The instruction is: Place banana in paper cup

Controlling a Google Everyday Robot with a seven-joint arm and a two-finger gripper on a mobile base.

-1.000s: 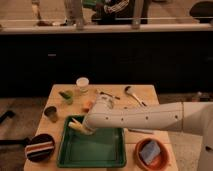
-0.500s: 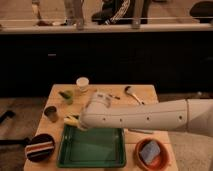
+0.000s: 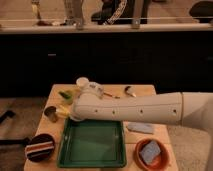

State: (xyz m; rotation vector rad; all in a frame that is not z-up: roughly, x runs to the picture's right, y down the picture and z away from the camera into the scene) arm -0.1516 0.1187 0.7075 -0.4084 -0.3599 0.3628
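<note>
Gripper (image 3: 70,114) shifted left, banana (image 3: 61,112) just beside

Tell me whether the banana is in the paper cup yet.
Out. The banana is by the gripper, at the table's left side; the paper cup stands farther back.

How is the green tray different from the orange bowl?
The tray is green and rectangular; the bowl is orange and round. The tray is bigger than the bowl. The bowl holds a bluish sponge; the tray looks bare. Both sit on the table. The gripper is by the tray's back-left corner.
</note>
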